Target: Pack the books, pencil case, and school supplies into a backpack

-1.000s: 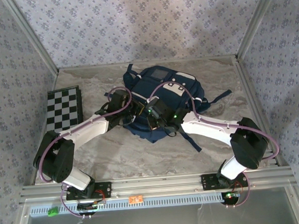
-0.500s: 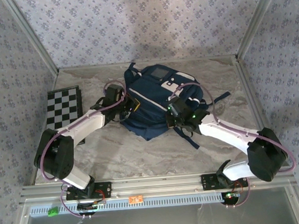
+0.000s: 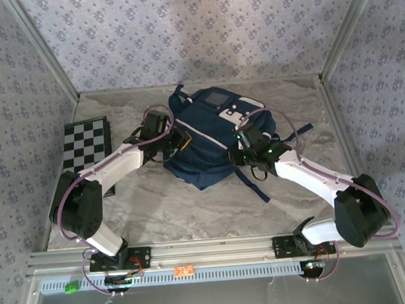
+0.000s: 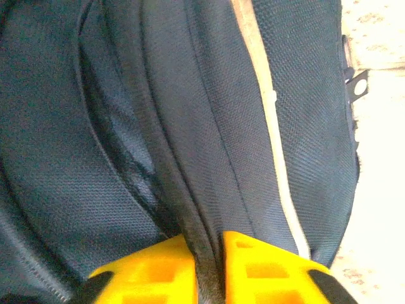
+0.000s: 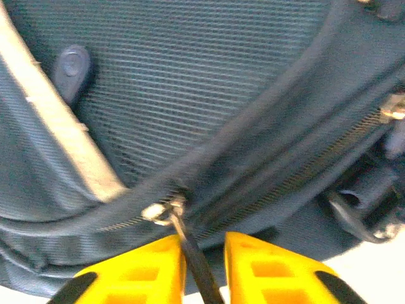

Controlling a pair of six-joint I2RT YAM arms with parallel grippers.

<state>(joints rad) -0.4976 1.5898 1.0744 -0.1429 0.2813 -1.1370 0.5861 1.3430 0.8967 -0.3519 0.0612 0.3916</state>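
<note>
The navy backpack (image 3: 212, 134) lies flat on the table (image 3: 164, 203), nearer the far edge and about midway between the side edges. The left gripper (image 3: 179, 144) is at the backpack's left side, its 2 yellow fingers (image 4: 253, 266) nipped together on a dark fabric ridge. The right gripper (image 3: 242, 149) is at its right side. A dark zipper pull (image 5: 190, 253) runs through the narrow gap between that gripper's fingers; I cannot tell whether they pinch it. A checkered board (image 3: 85, 147) lies by the left edge.

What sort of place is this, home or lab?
Likely a lab robot cell, dressed homelike: wallpapered panels in an aluminium frame box a marble-look table, with a backpack and checkerboard as props.
</note>
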